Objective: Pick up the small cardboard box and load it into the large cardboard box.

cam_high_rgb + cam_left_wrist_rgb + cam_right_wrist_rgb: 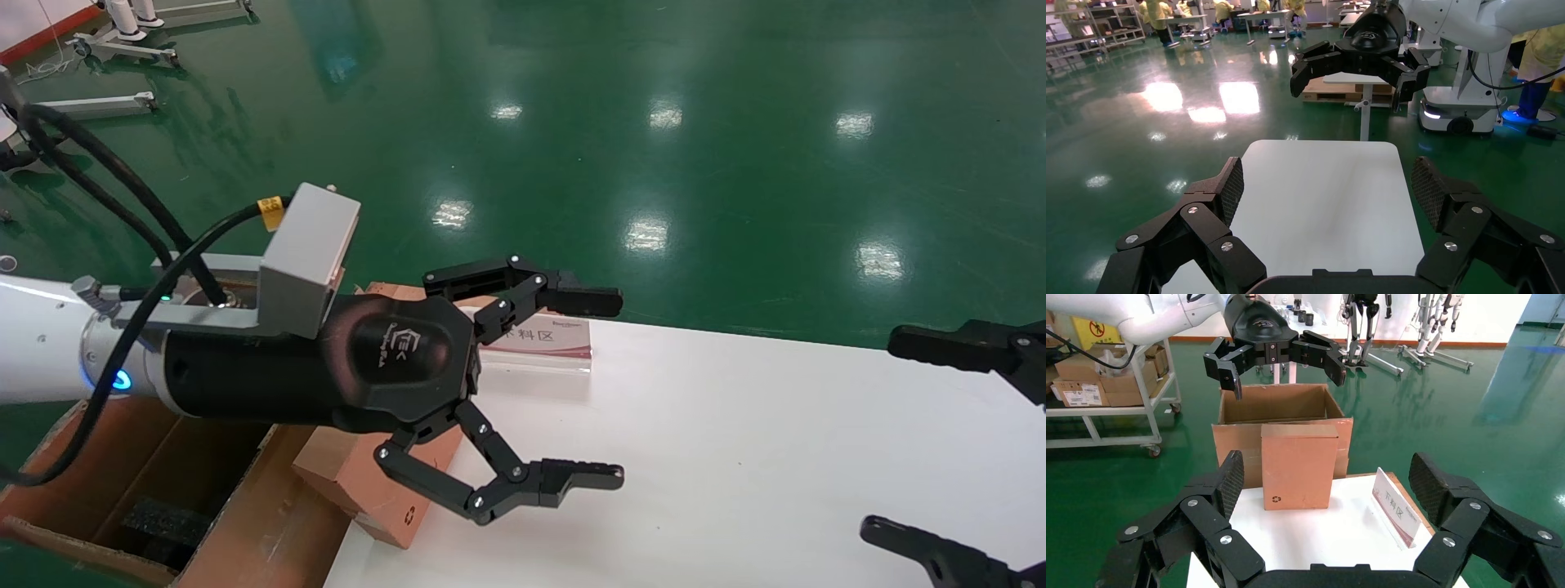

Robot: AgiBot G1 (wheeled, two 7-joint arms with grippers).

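One small cardboard box [359, 482] lies on the white table [735, 457] at its left end, its black recycling mark facing outward near a lower corner, and one large cardboard box [122, 490] stands open on the floor just beyond that end, with one black foam block [159, 523] visible inside it (the rest of its interior is hidden by the arm). Seen from the right wrist, the small box sits directly in front of the large one, between it and the right arm. Two grippers are in sight. The left gripper [588, 392] hangs above the small box and empty, its jaws spread wide apart, both fingers reaching out past the box. The right gripper [915, 441] waits at the table's right end, also gaping and holding nothing. One small sign card [539, 339] stands on the table near the far edge, just beside the small box.
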